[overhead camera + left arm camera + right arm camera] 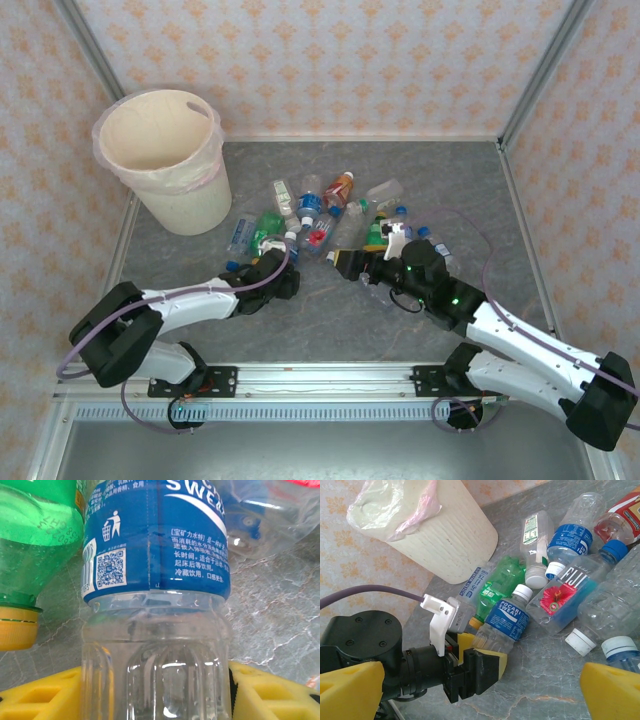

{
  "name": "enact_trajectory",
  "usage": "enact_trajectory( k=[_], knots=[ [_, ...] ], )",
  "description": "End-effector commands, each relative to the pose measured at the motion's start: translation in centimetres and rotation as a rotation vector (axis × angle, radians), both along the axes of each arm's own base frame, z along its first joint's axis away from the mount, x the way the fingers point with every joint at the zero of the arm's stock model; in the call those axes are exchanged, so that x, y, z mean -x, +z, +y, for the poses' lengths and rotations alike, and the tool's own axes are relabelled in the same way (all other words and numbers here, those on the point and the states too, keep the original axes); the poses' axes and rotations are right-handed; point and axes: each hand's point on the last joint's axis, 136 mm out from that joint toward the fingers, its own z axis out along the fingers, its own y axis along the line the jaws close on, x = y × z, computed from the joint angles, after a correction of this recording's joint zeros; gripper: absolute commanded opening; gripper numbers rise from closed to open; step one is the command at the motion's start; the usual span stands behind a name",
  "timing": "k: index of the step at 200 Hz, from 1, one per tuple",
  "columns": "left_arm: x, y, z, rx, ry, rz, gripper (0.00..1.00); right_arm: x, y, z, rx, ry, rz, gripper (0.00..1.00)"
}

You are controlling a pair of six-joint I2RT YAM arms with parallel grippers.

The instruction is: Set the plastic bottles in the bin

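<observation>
The Pocari Sweat bottle (507, 620) lies on the bench (330, 320) at the near edge of the heaped plastic bottles (330, 215), near the bin (185, 200). It is judged empty, light, thin-walled and slippery (easily crushed), and best taken at its ribbed clear body. The left gripper (155, 690) flanks that body, seemingly touching it, though a firm clamp cannot be told. The right gripper (482, 690) is spread wide. "POCARI SWEAT", Chinese print and a QR code are read, and "FIJI" on a Fiji bottle (565, 592).
</observation>
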Motion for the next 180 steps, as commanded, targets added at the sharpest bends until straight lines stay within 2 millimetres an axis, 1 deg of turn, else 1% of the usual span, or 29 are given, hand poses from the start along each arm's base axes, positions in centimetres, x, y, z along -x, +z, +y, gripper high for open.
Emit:
enact_trajectory(
  k=[1, 12, 36, 75, 99, 133, 144, 180],
  knots=[
    [-0.8, 3.3, -0.7, 0.034, 0.001, -0.076, 0.56, 0.3, 0.9, 0.2, -0.018, 0.020, -0.033, 1.00],
    [-0.7, 4.4, -0.8, 0.051, 0.003, -0.093, 0.56, 0.3, 1.2, 0.3, -0.028, 0.021, -0.040, 1.00],
    [-0.6, 7.4, -0.8, 0.108, 0.013, -0.146, 0.55, 0.4, 1.9, 0.4, -0.046, 0.030, -0.041, 1.00],
    [-1.1, 14.3, 0.3, 0.211, 0.073, -0.313, 0.54, 1.1, 2.7, 0.5, -0.077, 0.062, -0.060, 1.00],
    [-1.3, 18.8, 1.4, 0.230, 0.113, -0.404, 0.54, 1.9, 4.1, 0.7, -0.130, 0.106, -0.101, 1.00],
    [-1.9, 25.0, 3.9, 0.195, 0.204, -0.526, 0.54, 3.4, 6.4, 1.1, -0.198, 0.185, -0.174, 1.00],
    [-2.3, 26.6, 5.1, 0.177, 0.244, -0.553, 0.54, 3.7, 7.0, 1.1, -0.208, 0.198, -0.194, 1.00],
    [-3.5, 31.9, 9.3, 0.164, 0.364, -0.642, 0.54, 4.2, 7.8, 0.9, -0.223, 0.216, -0.221, 1.00]
  ],
)
